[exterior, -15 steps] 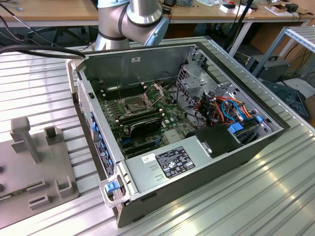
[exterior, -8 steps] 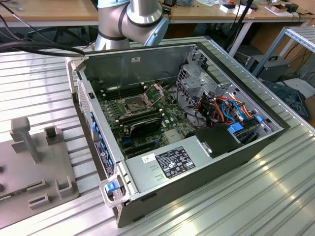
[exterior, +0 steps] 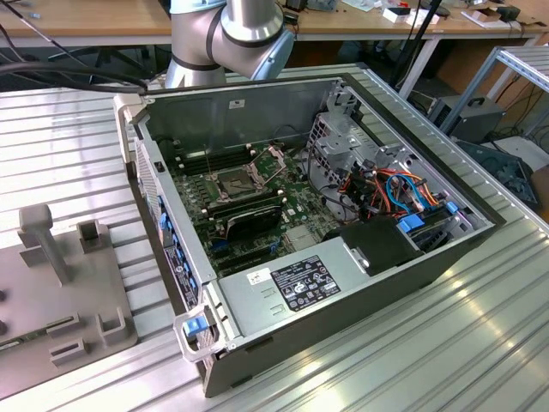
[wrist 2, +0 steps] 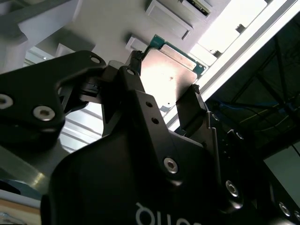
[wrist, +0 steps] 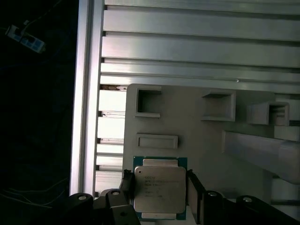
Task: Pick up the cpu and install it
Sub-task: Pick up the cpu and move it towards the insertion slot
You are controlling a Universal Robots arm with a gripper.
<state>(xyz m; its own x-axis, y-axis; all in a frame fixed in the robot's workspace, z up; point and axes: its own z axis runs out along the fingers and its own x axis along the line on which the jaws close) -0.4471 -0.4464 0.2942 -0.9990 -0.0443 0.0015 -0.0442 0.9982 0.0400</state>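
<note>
Green-rimmed and silver-lidded, the cpu (wrist: 159,190) hangs over the grey fixture plate (wrist: 187,126), near the table's (wrist: 187,42) edge. My worry: only two thin edges are held, so a jolt could tilt it, and a skewed chip would damage the socket (exterior: 233,182). The gripper's (wrist: 160,185) jaws stand half open, pressed against the chip's opposite sides.

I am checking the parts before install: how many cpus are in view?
1. The cpu is between the fingers of the tool, over the gray plate. Whether the socket in the case hides another, I cannot tell.
</note>
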